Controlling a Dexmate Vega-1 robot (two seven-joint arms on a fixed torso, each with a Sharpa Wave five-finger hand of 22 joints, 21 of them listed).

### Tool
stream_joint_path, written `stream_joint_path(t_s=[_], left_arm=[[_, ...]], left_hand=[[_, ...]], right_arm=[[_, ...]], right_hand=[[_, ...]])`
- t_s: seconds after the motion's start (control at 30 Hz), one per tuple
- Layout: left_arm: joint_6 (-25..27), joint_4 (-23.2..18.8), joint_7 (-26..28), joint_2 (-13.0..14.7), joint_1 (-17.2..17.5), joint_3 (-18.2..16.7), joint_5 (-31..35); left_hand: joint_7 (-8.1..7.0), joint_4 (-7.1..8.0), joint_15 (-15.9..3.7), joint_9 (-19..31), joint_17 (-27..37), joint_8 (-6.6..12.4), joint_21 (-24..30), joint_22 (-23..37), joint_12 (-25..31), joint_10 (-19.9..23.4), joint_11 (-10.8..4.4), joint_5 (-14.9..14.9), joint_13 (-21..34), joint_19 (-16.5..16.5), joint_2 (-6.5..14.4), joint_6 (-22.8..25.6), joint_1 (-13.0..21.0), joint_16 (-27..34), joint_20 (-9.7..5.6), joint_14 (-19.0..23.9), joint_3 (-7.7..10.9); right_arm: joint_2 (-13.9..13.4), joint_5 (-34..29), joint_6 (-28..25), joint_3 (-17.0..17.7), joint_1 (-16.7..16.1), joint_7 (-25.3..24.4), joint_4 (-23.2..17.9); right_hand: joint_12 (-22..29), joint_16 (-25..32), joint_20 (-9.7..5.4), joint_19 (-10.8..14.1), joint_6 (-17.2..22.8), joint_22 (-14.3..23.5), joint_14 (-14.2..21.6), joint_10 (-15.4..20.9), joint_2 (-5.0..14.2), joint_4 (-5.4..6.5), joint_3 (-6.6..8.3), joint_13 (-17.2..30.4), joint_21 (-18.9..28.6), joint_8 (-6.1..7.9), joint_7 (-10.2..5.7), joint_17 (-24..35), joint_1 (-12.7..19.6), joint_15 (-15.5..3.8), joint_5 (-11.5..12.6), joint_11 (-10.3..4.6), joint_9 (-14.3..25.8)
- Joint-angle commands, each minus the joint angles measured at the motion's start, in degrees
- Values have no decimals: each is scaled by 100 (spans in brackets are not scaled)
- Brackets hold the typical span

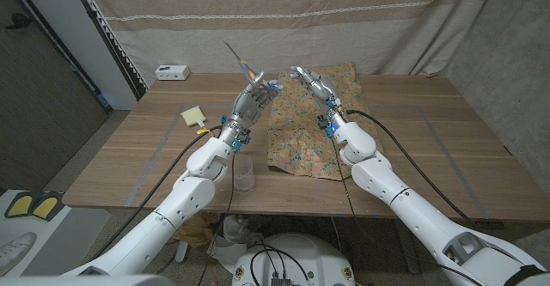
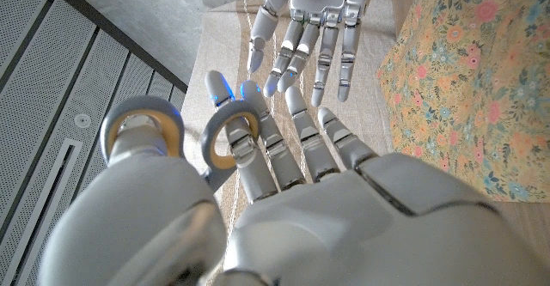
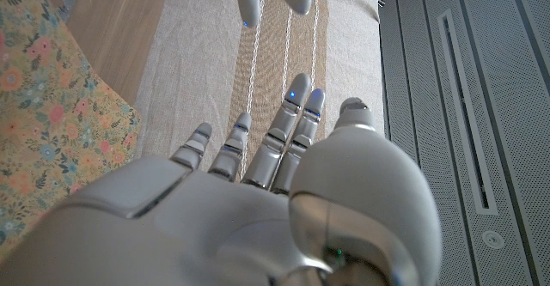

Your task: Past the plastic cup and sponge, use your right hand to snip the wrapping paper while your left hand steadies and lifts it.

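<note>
— Where's the wrapping paper (image 1: 311,123), and how will it take a grip?

— It lies flat on the worktop (image 1: 430,140), under your raised hands. Thin and floppy, I'd judge; pinch a near edge.

— The hands?

— Your left hand (image 1: 252,97) has the scissors (image 1: 241,65) by their loops. Your right hand (image 1: 311,84) is spread and holds nothing. The paper's far edge is in view beyond the right hand; cup (image 1: 243,173) and sponge (image 1: 194,117) sit apart

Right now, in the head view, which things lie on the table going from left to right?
White box → sponge → cup → wrapping paper.
</note>
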Motion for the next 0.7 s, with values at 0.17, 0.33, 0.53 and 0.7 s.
stream_joint_path(t_s=[0.17, 0.33, 0.53, 0.7], left_arm=[[102, -306, 734, 187, 125, -64, 644], [185, -365, 830, 266, 135, -77, 730], [277, -387, 875, 373, 102, -62, 874], [300, -385, 867, 435, 85, -82, 905]], left_hand=[[229, 13, -877, 95, -47, 127, 25, 5, 148, 400, -46, 67, -91, 82, -70, 205, -265, -45, 117, 239, -326], [283, 25, -873, 120, -59, 133, 27, 1, 175, 415, -53, 67, -78, 91, -81, 197, -380, -69, 150, 249, -466], [321, 42, -805, 175, -79, 119, 9, -17, 138, 274, 36, 53, -111, 67, -104, 102, -658, -142, 201, 219, -832], [354, 30, -731, 215, -94, 67, -11, -34, 152, 169, 19, 37, -72, 40, -106, -77, -835, -216, 281, 142, -1145]], right_arm=[[-1, 6, 52, 25, -18, -13, -10], [-16, 23, 64, 42, -36, -8, -22], [-50, -3, 79, 57, -48, -15, -56], [-74, -11, 72, 72, -58, -29, -104]], right_hand=[[-19, 40, 41, 16, 29, -1, 38, 53, 7, -34, -3, 10, 39, -17, -8, 11, 60, -903, 5, 25, 5], [-28, 42, 42, 16, 24, -1, 38, 50, 8, -41, 0, 8, 39, -22, -12, 11, 64, -904, 6, 31, 4], [-29, 45, 43, 15, 33, -1, 43, 71, 8, -46, 2, 3, 39, -22, -17, 11, 66, -901, 5, 29, 3], [-27, 46, 47, 15, 48, -1, 42, 88, 7, -51, 3, 4, 39, -19, -17, 10, 67, -901, 5, 21, 2]])
